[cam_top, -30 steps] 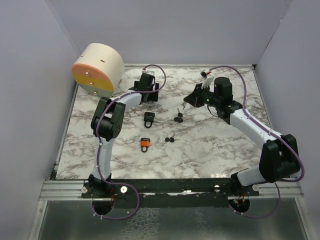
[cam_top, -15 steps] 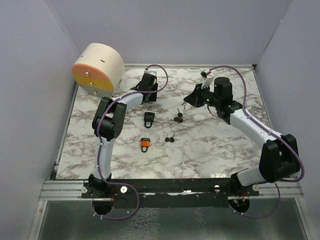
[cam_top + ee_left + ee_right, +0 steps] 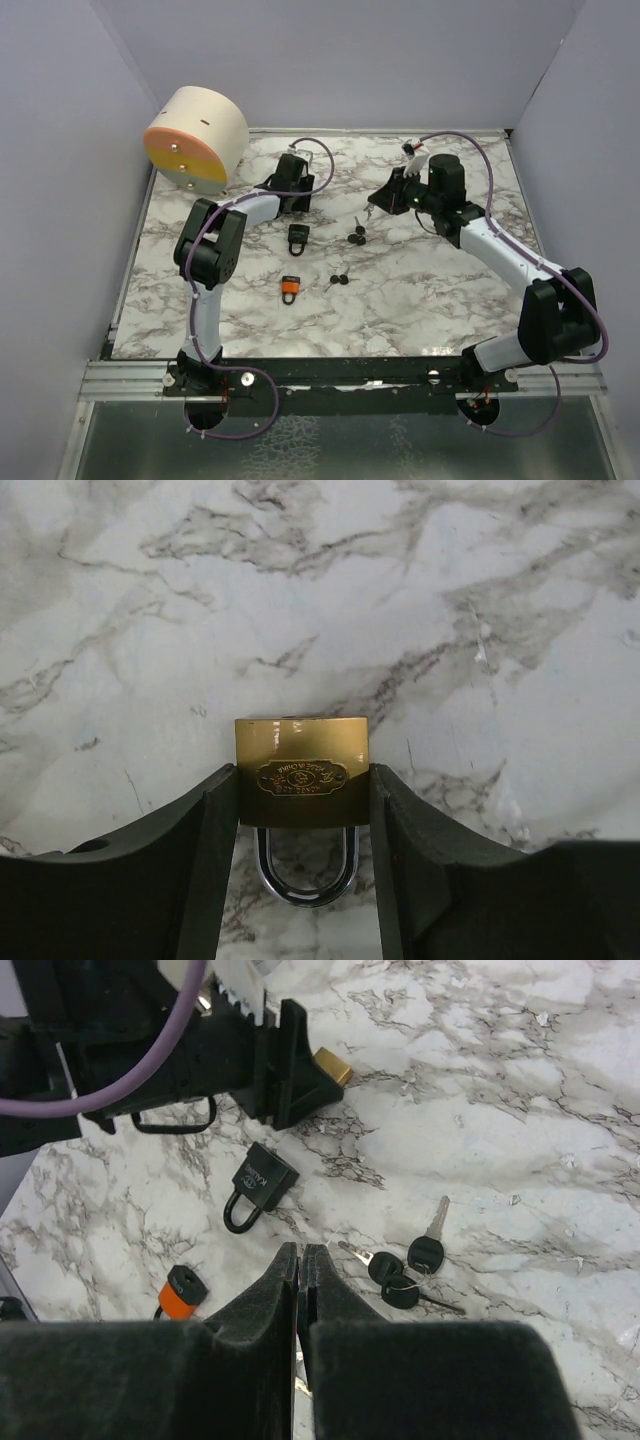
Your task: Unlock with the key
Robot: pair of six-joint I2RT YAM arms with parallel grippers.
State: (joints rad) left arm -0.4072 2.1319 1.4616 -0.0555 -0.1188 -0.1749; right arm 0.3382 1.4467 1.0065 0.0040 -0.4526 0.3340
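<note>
Nearest the arm bases, an orange padlock (image 3: 290,288) lies on the marble surface (image 3: 430,290) with a small pair of keys (image 3: 341,280) just beside it. Past them are a black padlock (image 3: 298,236) and a second key bunch (image 3: 400,1278), one silver blade pointing away from it. With three locks and more than one set of keys out, the likeliest error is a key that does not match the held lock; it would jam or fail to turn.

Farther back, the right end effector (image 3: 301,1260) hangs above the second bunch with its fingers (image 3: 265,1305) pressed together; whether a key is pinched between them cannot be told from here.

Beyond that, the left end effector (image 3: 302,790) is clamped on the brass padlock (image 3: 301,770), low over the surface. It grips only the two sides of the body, shackle toward the wrist, base facing outward. Smooth brass held on two narrow faces will probably slide back or twist if a key is pushed in off-axis, and the keyway is not visible in any view, so alignment is uncertain.

Farthest, at the back left corner, a cream cylinder (image 3: 196,138) is tipped on its side, its orange and yellow face toward the camera. That face looks closed, so nothing inside it, if it holds anything, can be seen
</note>
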